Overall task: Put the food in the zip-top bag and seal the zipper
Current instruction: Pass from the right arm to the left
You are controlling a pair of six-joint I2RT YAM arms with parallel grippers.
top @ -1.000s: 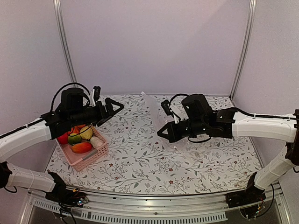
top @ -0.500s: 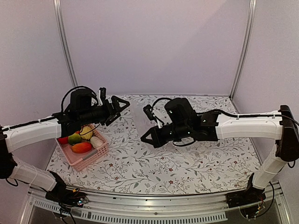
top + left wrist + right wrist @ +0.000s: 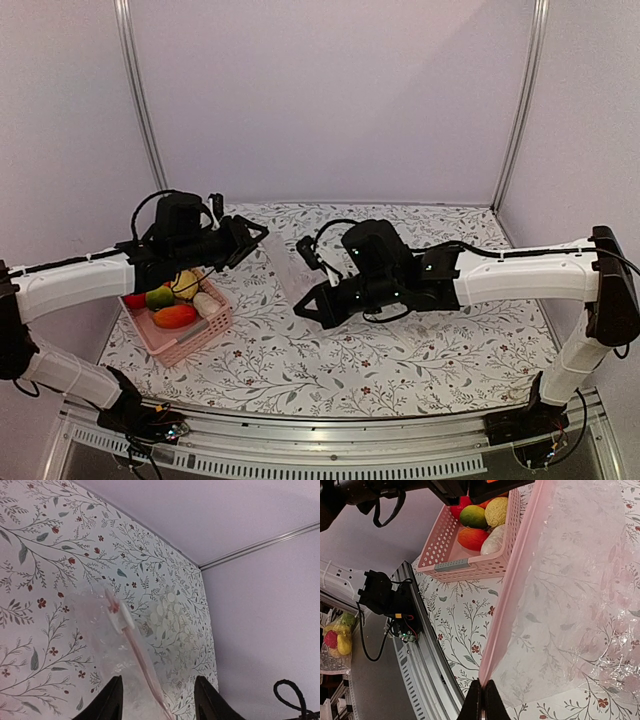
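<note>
Pinching pink zipper strip [image 3: 514,580] of clear crinkly zip-top bag [image 3: 580,605] with right gripper [image 3: 481,692], right of pink plastic basket [image 3: 200,340] | straddling strip lengthwise with left gripper [image 3: 158,680], jaws spread

From high behind my bases the top camera sees the whole table [image 3: 400,370]. Both wrist cameras look closely at the zip-top bag [image 3: 570,605]; the right's view shares the pink basket [image 3: 470,570] at eleven o'clock.

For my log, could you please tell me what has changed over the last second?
The right gripper, shut on the zipper of the zip-top bag, carried it left toward the pink basket. The left gripper swung right, open around the zipper. The food stayed in the basket.
</note>
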